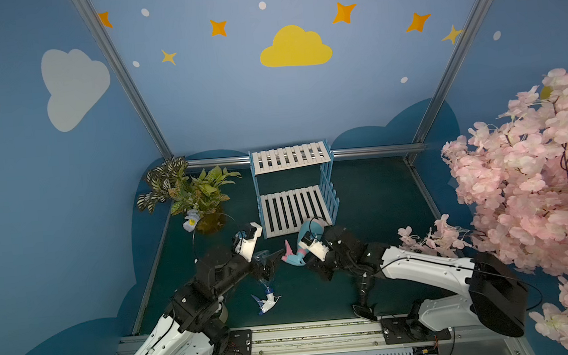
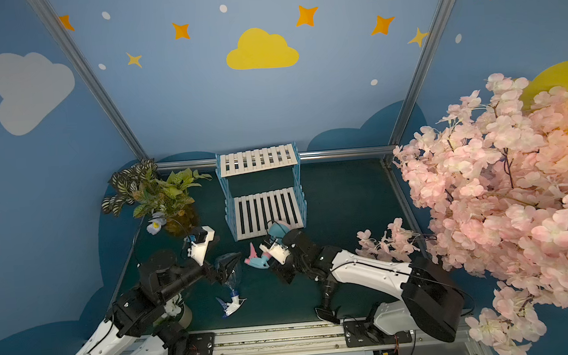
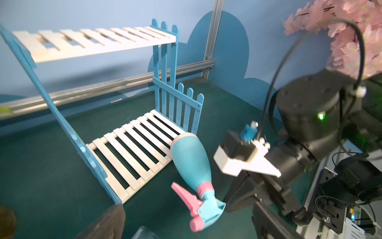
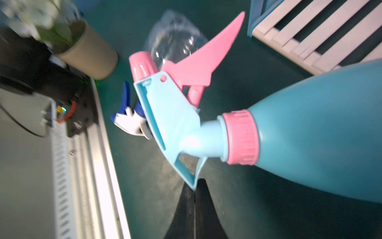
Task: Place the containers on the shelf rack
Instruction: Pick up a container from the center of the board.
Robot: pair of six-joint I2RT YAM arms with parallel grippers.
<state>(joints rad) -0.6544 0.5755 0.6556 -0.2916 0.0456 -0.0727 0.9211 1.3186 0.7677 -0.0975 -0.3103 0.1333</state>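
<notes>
Blue bottle (image 3: 190, 161) tilted, base touching rack (image 3: 103, 48)

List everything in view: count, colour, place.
Rack: one, white shelves, blue sides, back centre.
Blue bottle: one, blue with pink trim, tilted, base against the lower shelf's front corner.
Clear bottle: one, clear with white-blue nozzle, lying on the mat, front left of centre.
Black bottle: one, dark, front, beneath the right arm.
Leafy plants: one clump, green and striped, back left.
Flower pot: one, beige, white flowers, front left.
Blossom tree: one, pink, right side.
Mat: one, dark green.
Left gripper: open, over the clear bottle.
Right gripper: shut, tips at the blue bottle's spray head.
</notes>
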